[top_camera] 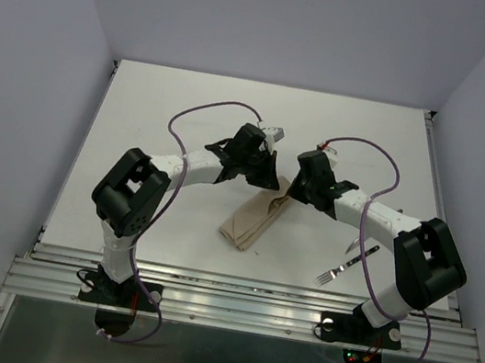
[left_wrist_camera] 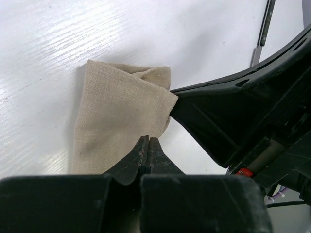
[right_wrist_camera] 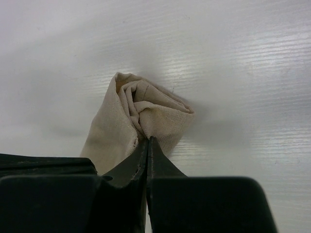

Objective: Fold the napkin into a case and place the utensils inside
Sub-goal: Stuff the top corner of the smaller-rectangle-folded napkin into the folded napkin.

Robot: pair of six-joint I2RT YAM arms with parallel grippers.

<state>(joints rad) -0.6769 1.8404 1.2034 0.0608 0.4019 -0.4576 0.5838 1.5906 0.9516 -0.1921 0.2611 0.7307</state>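
napkin: the napkin (top_camera: pixel 250 222) is folded into a narrow beige strip on the white table (top_camera: pixel 190 107), about mid-table between the two arms. It lies diagonally, with its near end toward the left arm base and its far end under the two grippers.
napkin far end: bunched and lifted off the table, with the folds rolled in on themselves and converging at the right fingertips (right wrist view).
napkin near end: flat, layers stacked, edges roughly even.
right claw: the right gripper (right_wrist_camera: pixel 147 143) is clamped tight with no gap between its fingers. It pinches the gathered cloth at the raised end.
left claw: the left gripper (left_wrist_camera: pixel 147 145) has its fingers pressed together with only a hairline seam. The tips sit at the edge of the cloth beside the right gripper. Can't tell whether a layer is caught between them.
gripper spacing: both heads meet over the far end of the strip. In the left wrist view the right gripper's black body touches the cloth corner.
fork: the fork (top_camera: pixel 347 264) lies on the table by the right arm, well apart from the napkin and outside it. Its tines point to the near edge and its dark handle points away.
knife: can't pick it out in any view.
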